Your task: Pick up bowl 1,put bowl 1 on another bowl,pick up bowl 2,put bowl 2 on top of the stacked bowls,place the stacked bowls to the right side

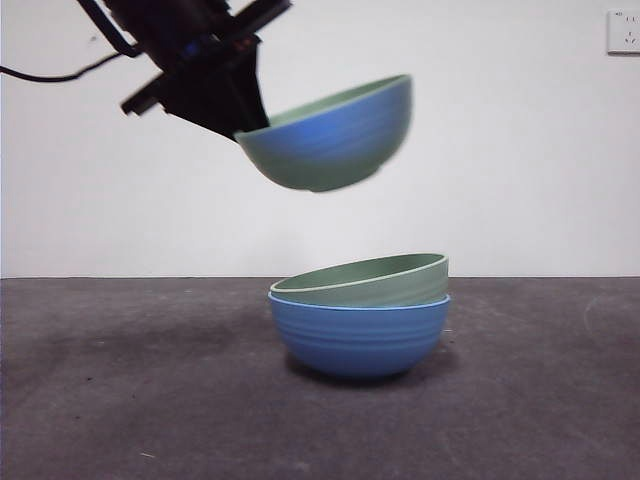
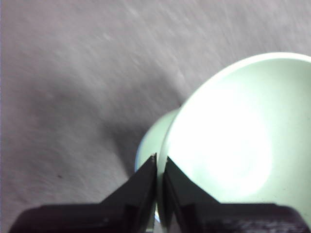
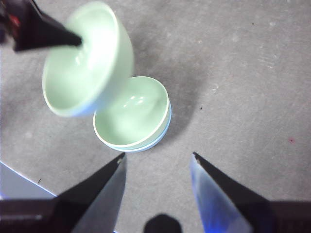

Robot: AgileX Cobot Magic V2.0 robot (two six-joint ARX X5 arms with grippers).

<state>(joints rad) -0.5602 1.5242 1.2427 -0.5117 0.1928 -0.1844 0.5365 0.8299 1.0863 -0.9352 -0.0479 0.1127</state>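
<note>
A blue ribbed bowl (image 1: 360, 338) stands on the table with a pale green bowl (image 1: 365, 281) nested in it, slightly tilted. High above them and a little to the left hangs a second pale green bowl (image 1: 330, 135), tilted, with my left gripper (image 1: 245, 125) shut on its rim. In the left wrist view the jaws (image 2: 159, 167) pinch the rim of that held bowl (image 2: 233, 141), and the stack's rim (image 2: 148, 145) peeks out below it. My right gripper (image 3: 158, 158) hangs open high above the table, near the stack (image 3: 133, 116), holding nothing.
The dark grey table (image 1: 120, 400) stretches to both sides of the stack. A white wall (image 1: 520, 150) stands behind, with a socket (image 1: 623, 30) at the upper right.
</note>
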